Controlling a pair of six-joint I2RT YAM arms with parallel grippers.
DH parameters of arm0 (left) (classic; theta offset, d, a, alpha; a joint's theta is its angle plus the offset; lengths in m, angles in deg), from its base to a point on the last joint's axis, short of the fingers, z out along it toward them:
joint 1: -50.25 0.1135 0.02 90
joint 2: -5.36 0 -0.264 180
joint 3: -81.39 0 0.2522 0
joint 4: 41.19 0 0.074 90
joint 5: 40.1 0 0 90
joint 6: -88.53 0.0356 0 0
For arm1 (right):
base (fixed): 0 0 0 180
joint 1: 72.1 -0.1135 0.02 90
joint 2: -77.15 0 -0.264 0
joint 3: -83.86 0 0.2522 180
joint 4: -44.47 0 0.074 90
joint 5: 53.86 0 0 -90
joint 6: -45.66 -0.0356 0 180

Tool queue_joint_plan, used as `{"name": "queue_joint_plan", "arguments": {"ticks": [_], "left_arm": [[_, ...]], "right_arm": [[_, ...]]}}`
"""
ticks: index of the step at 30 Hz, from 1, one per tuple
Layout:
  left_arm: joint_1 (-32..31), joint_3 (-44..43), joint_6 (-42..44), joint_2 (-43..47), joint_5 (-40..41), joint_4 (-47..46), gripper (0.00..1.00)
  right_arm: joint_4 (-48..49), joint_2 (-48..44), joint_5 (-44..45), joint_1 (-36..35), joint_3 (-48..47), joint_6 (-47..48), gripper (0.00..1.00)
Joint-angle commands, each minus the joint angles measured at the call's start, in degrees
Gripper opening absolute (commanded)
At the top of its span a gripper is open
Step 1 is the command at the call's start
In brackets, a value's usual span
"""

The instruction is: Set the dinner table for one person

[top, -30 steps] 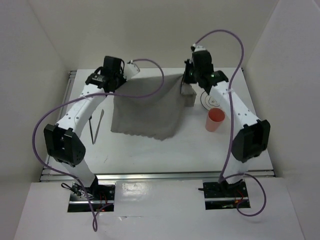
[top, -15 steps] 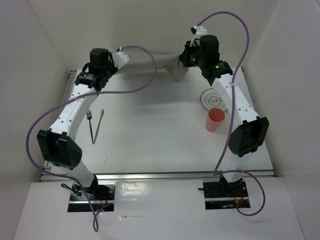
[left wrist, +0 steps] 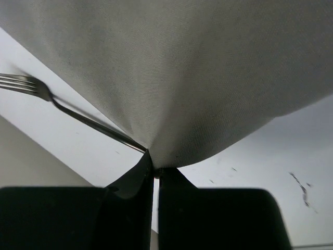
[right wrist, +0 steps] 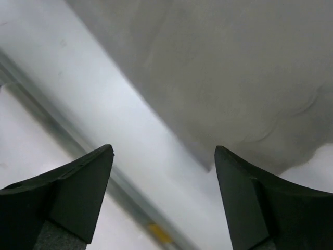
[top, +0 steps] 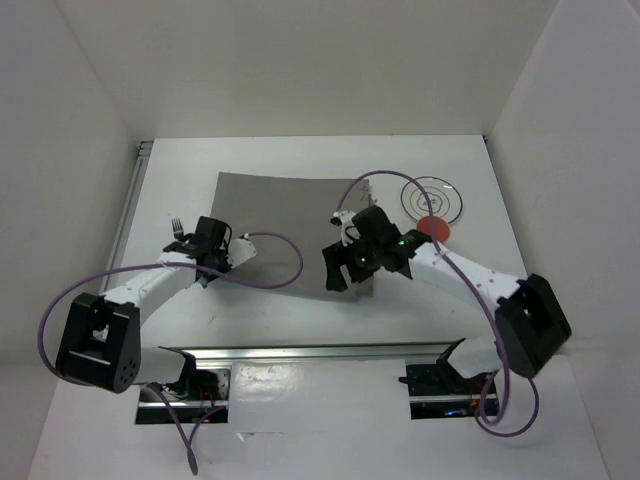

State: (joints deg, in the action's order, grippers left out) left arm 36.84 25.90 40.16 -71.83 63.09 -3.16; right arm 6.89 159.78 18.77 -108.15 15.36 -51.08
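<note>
A grey cloth mat (top: 295, 225) lies spread flat on the white dinner table (top: 280, 312). My left gripper (top: 222, 262) is at the mat's near left corner and shut on it. In the left wrist view the cloth (left wrist: 182, 78) rises from the pinched tips of that gripper (left wrist: 155, 169), and a fork (left wrist: 31, 86) lies beside it. My right gripper (top: 340, 272) stands open at the near right corner. In the right wrist view its fingers (right wrist: 162, 156) are wide apart, with nothing between them and the cloth edge (right wrist: 234, 67) just ahead.
A white plate (top: 432, 195) with dark rings sits at the far right. A pink cup (top: 436, 228) stands just in front of it, partly behind the right arm. The fork's tines (top: 177, 225) show left of the left wrist. A metal rail (top: 300, 350) edges the near side.
Both arms pulled the cloth from the far edge toward the near side, and it now lies flat. The right gripper has opened and let its corner go. The left keeps its grip.
</note>
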Motion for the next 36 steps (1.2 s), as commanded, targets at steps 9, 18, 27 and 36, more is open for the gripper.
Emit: {"name": "queue_joint_plan", "arguments": {"ticks": [9,18,27,36], "left_arm": [[-0.83,1.91,-6.82,7.75,-7.4,7.02,0.0],[-3.29,1.32,-2.52,10.21,-9.49,17.19,0.65],[-0.39,-5.38,-1.27,11.81,-8.99,16.21,0.92],[-0.39,-12.76,-22.55,-6.48,-0.27,10.71,0.88]], "right_arm": [[-17.67,-8.38,17.63,-0.77,2.34,-42.71,0.87],[-13.47,-4.23,19.93,2.99,7.54,-47.66,0.94],[1.75,-0.47,13.06,8.1,14.14,-47.66,0.94],[-0.34,0.44,15.16,9.5,15.0,-51.79,0.0]]}}
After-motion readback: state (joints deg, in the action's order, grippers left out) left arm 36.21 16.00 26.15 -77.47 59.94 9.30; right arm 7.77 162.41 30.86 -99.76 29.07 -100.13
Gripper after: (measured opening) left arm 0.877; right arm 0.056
